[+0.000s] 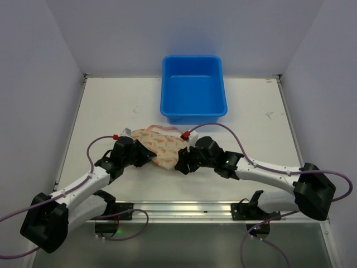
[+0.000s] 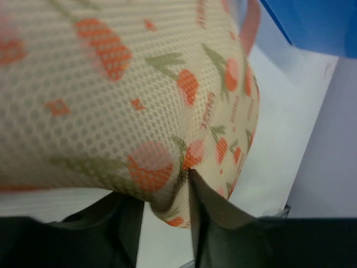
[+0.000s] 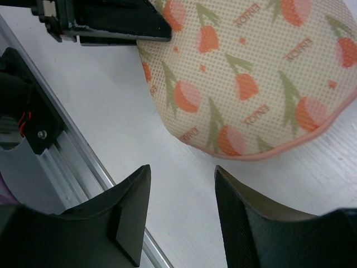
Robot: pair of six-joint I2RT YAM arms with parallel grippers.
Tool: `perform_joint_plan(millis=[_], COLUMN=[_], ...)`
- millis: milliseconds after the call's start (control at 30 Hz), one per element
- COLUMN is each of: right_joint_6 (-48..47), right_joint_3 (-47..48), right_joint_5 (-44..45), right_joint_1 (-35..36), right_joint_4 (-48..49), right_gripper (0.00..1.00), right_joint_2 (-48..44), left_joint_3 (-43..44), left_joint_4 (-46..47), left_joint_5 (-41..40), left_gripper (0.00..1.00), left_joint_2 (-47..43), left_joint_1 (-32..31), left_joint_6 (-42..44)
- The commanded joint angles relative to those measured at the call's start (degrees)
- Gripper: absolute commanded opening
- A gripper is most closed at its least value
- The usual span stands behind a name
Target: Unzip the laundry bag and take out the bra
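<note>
The laundry bag (image 1: 159, 144), cream mesh with orange-pink print and pink edging, lies zipped shut on the table in front of the blue tub. My left gripper (image 1: 146, 156) is opening at its left edge; in the left wrist view the bag (image 2: 122, 95) fills the frame and its fabric is between the fingers (image 2: 167, 195). My right gripper (image 1: 181, 164) is open and empty just near the bag's right end; in the right wrist view it (image 3: 183, 178) hovers over bare table, a little short of the bag's pink edge (image 3: 251, 84). The bra is hidden.
The blue plastic tub (image 1: 193, 89) stands at the back centre, close behind the bag; its corner shows in the left wrist view (image 2: 312, 22). An aluminium rail (image 1: 184, 209) runs along the near edge and shows in the right wrist view (image 3: 67, 151). Walls enclose the table.
</note>
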Motion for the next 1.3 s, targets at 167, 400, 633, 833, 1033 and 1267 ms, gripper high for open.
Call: perform_joint_plan(millis=[167, 400, 633, 833, 1033, 1267], right_joint_6=[1.5, 1.6, 2.1, 2.5, 2.9, 2.8], right_joint_3=[-0.1, -1.6, -3.0, -4.1, -4.5, -4.5], right_joint_5=[3.0, 2.6, 0.2, -0.1, -0.4, 0.3], right_joint_1=[-0.4, -0.5, -0.5, -0.4, -0.5, -0.5], right_joint_4=[-2.4, -1.3, 1.4, 2.2, 2.3, 2.3], right_gripper=[0.53, 0.55, 0.56, 0.56, 0.57, 0.58], right_joint_2=[-6.0, -8.9, -9.7, -11.3, -11.7, -11.3], left_joint_3=[-1.5, -7.8, -16.6, -20.5, -20.7, -17.0], left_joint_4=[4.2, 3.8, 11.4, 27.1, 36.0, 34.4], left_joint_5=[3.5, 10.0, 8.5, 8.6, 10.2, 10.1], left_gripper=[0.8, 0.92, 0.9, 0.79, 0.51, 0.2], left_joint_2=[-0.2, -8.9, -10.0, -1.4, 4.0, 0.4], left_joint_1=[6.6, 6.0, 1.9, -0.5, -2.1, -3.6], left_joint_6=[7.4, 3.0, 1.1, 1.8, 3.2, 1.6])
